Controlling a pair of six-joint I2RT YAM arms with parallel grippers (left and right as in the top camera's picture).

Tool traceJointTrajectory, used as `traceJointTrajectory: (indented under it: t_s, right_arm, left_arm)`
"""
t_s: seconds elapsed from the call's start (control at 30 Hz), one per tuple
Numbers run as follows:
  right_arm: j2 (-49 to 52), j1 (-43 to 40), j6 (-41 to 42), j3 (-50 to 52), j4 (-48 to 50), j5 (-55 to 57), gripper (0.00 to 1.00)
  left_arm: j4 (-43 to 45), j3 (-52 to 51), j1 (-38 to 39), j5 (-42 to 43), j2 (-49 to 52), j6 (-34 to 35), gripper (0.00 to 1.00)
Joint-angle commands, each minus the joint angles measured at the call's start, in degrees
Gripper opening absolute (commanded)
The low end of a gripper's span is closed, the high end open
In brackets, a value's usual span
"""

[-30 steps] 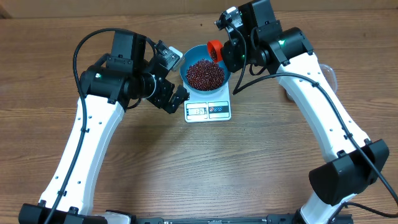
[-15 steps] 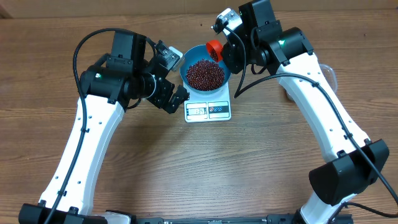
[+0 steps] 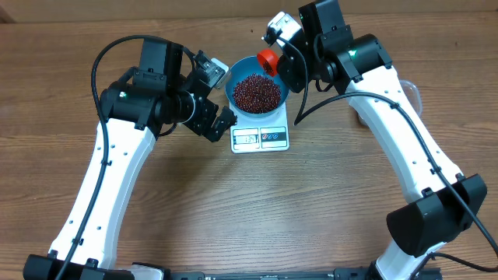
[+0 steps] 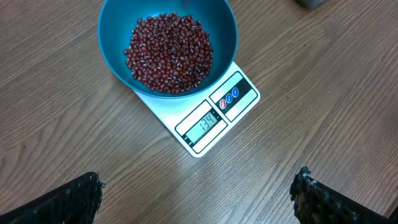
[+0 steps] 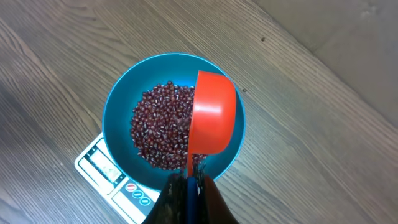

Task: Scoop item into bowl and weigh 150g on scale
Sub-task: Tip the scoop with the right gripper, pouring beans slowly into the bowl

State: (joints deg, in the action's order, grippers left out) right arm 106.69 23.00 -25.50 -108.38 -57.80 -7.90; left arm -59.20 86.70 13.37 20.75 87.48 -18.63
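Beans [image 4: 169,53] are being topped up on the table [image 4: 323,124]: the scale [image 4: 163,115], reading short of target, is carrying the blue bowl [image 4: 115,31] holding them. Over its rim the right gripper [image 5: 188,186] is clamping a tipped orange scoop [image 5: 211,118], so a small extra scoopful is probably needed; the left gripper [image 4: 196,202] is hovering nearby, fingers spread, blocking nothing.

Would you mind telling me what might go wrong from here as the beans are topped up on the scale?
1. The scale appears to read 134, short of target, so another full orange scoop of beans would likely overshoot.
2. The right tool holds the scoop over the blue bowl near its rim; a bump could shift the bowl or scatter beans onto the table.
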Motion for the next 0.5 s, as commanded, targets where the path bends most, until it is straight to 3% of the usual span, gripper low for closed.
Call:
traceJointTrajectory:
  t_s: [0.0,0.47]
  right_arm:
    - [0.11,0.20,-1.73,-1.95,0.74,0.20,0.04]
    - [0.11,0.20,-6.01,-1.95,2.62,0.17,0.04]
  left_arm:
    - [-0.15,-0.28,-0.22,-0.39,-1.25,-1.09,1.00]
    - [-0.15,-0.31,-0.22,-0.39,-1.22,-1.09,1.00]
